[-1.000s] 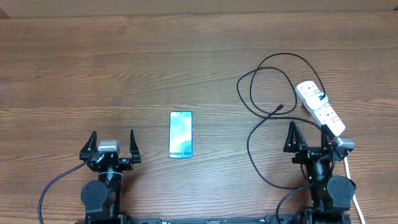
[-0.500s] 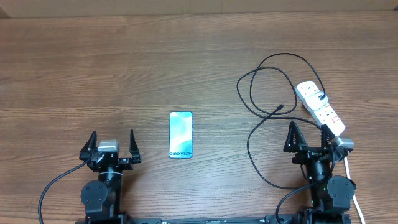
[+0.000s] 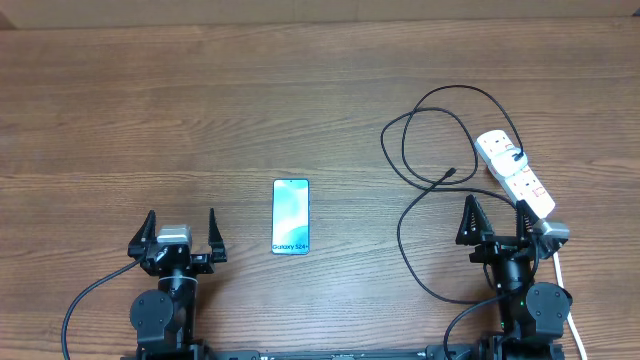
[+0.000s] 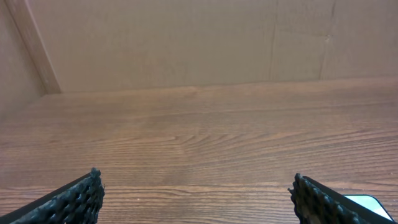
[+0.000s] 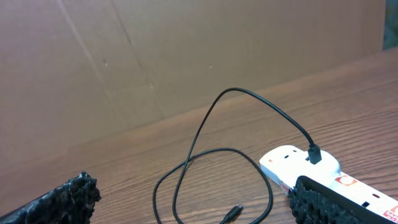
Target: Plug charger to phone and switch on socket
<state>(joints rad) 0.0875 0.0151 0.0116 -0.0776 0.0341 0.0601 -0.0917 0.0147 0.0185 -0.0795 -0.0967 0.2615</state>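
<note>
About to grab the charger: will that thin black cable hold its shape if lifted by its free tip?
Probably floppy: the thin black cable lies in loose coils, so lifted by its small plug tip it should sag and trail. Its far end looks plugged into the white power strip, so a long pull may tug that light-looking strip along.

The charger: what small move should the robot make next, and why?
Probably the right gripper should reach forward and a little to its left, toward the loose plug tip of the charger. That gripper is open and empty, the tip lies free just ahead of it, the cable's other end sits in the socket, and the phone has nothing plugged in.
</note>
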